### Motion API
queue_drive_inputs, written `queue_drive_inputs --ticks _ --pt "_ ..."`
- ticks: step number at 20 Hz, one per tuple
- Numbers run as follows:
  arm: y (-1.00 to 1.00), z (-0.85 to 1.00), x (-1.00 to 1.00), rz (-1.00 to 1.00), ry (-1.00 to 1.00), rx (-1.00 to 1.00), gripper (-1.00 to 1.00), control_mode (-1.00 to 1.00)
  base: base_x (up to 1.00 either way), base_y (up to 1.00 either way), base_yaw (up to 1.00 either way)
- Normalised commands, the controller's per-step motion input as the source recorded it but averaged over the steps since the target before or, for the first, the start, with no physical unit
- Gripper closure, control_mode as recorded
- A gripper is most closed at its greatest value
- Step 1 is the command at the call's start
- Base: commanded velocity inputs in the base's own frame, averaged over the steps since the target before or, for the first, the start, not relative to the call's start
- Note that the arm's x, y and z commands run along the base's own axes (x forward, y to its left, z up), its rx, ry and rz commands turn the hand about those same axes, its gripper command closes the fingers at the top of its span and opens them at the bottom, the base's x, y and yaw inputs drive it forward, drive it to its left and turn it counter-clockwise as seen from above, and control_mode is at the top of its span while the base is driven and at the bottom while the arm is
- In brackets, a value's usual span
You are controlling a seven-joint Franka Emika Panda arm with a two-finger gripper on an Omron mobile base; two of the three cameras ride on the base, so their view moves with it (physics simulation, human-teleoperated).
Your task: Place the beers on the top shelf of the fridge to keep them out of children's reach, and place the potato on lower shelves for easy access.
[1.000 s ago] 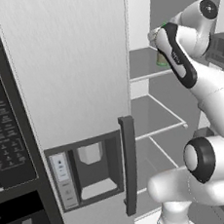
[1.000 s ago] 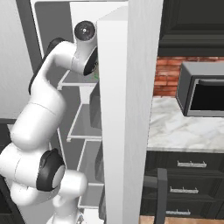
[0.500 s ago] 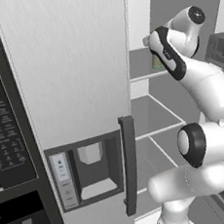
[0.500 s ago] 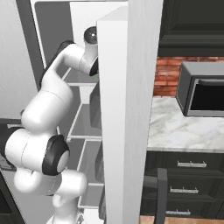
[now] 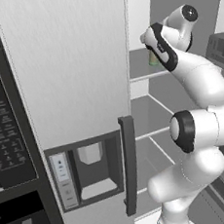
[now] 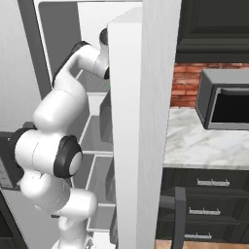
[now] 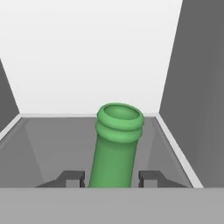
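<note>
Pincer (image 7: pixel 111 178): closed on green bottle (image 7: pixel 114 146) at the neck.
Bottle: held inside fridge (image 5: pixel 65 70), over top shelf (image 7: pixel 48 148).
Axis: neck points straight out between the fingers; shelf lay beyond it.

No legible text, label, brand, number or sign on the bottle neck in view.

The white arm is raised from the base, bent at the elbow and reached high and forward, the wrist turned so that the hand is directed away from the base. The gripper (image 7: pixel 112 178) is closed on a green bottle neck (image 7: pixel 114 148), which is held between the two dark fingertips (image 7: pixel 72 178).
</note>
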Motion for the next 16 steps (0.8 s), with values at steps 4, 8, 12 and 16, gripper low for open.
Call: queue_drive_inputs --ticks 4,8,12,16 --pt "0.0 -0.17 0.48 0.0 0.0 0.0 1.0 -1.0 0.0 0.0 0.0" --pt "0.0 -0.09 0.36 0.0 0.0 0.0 -1.0 -1.0 0.0 0.0 0.0" --pt "0.01 -0.01 0.01 0.02 -0.07 -0.03 -1.0 -1.0 0.0 0.0 0.0" --pt "0.03 0.0 -0.06 0.03 -0.11 -0.05 -1.0 -1.0 0.0 0.0 0.0"
